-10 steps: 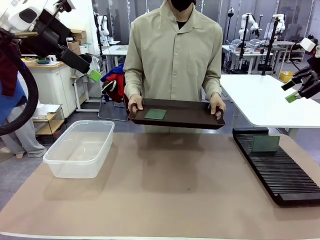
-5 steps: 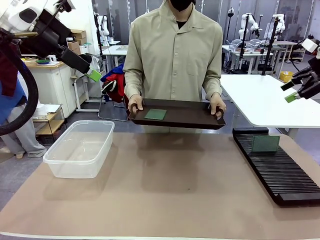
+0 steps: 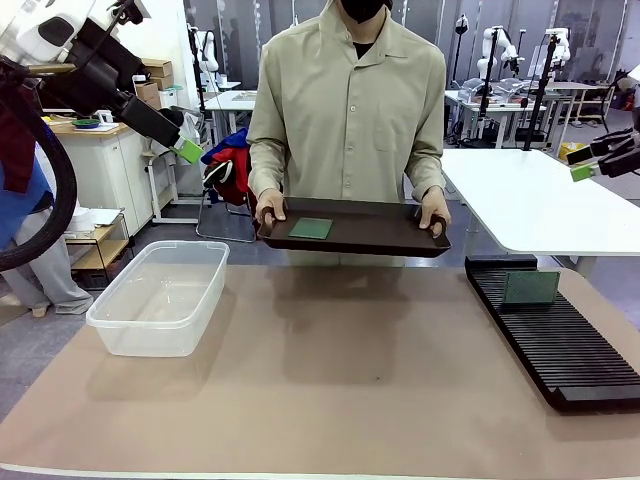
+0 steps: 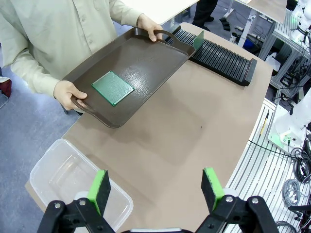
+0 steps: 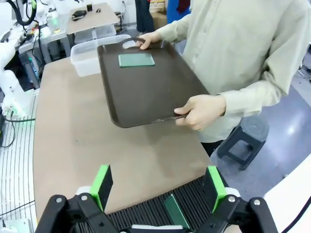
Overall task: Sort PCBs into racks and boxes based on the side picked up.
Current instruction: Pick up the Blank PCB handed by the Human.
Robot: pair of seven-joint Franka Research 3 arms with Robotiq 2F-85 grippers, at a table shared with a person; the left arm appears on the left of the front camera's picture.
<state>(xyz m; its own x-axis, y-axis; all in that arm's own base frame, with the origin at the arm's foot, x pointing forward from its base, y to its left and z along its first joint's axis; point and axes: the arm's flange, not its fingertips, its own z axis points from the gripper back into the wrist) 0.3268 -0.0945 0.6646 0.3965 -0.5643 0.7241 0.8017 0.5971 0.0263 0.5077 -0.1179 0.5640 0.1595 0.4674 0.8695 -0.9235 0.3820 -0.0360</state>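
Left gripper: the left gripper (image 4: pixel 155 175) hung high at the left of the scene, above and behind the tub, with its jaws spread wide and nothing between the green pads.
Right gripper: the right gripper (image 5: pixel 158 172) sat up at the far right edge, over the white side table beyond the rack. Its jaws were equally wide apart and empty.
Person: stood at the far side of the table in a pale shirt, gripping the tray with one hand (image 3: pixel 271 207) on one handle and the other hand (image 3: pixel 433 210) on the opposite one.
Tray: the dark brown tray (image 3: pixel 380 228) was held roughly level, just above the far edge of the table (image 3: pixel 350 380).
Board on tray: one PCB (image 3: pixel 311 228) lay flat on the tray, off-centre toward the tub's side, green face up.
Board in rack: the second PCB (image 3: pixel 530 288) stood upright on its edge in a slot near the rack's far end.
Rack: the long black slotted rack (image 3: pixel 560 345) lay on the table's right part, running from the far side toward the near one.
Tub: the clear plastic tub (image 3: pixel 150 338) sat on the table's left part, well apart from the rack and below the tray's level.
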